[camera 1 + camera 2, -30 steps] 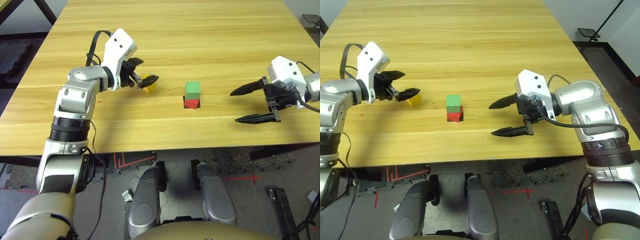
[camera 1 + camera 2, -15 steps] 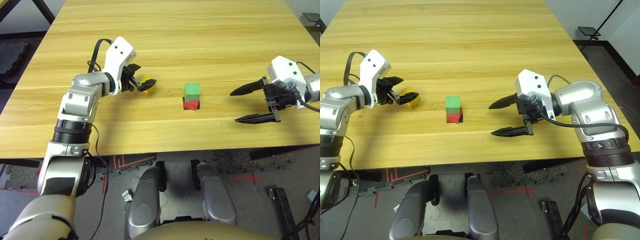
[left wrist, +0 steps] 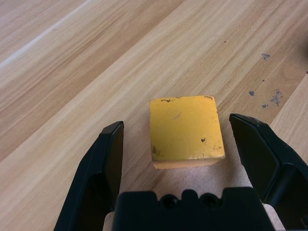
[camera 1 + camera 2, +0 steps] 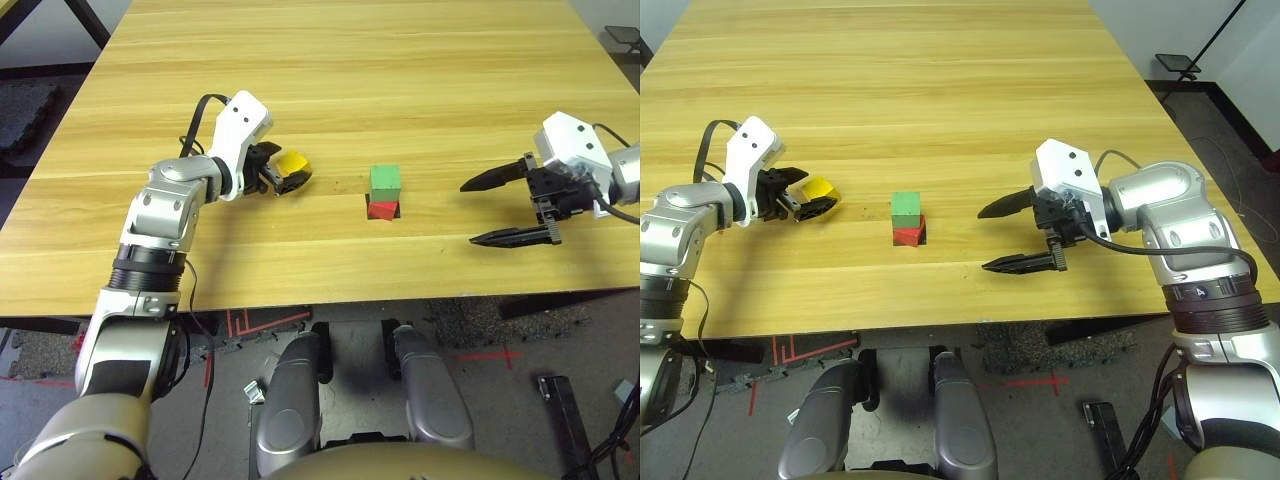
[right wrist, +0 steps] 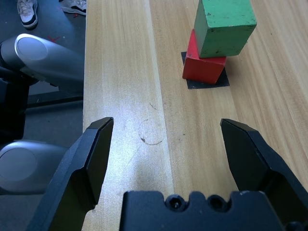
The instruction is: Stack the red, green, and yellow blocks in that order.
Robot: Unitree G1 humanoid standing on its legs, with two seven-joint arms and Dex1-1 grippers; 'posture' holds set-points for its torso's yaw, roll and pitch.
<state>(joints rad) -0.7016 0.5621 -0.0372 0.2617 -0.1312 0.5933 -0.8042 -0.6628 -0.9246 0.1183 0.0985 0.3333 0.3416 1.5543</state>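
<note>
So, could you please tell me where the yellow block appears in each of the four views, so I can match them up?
Left eye view: yellow block left of centre, between the open left tool's fingers.
Right eye view: far left, same tool around it.
Left wrist view: centre, on the table between both fingers, touching neither.
Right wrist view: not in it.
Shared landmark: the green block on the red block, right of the yellow block.

You see a smooth, light wood-grain table (image 4: 400, 60), a matt, scuffed yellow block (image 3: 186, 130), and glossy black plastic fingers (image 3: 103, 168).
</note>
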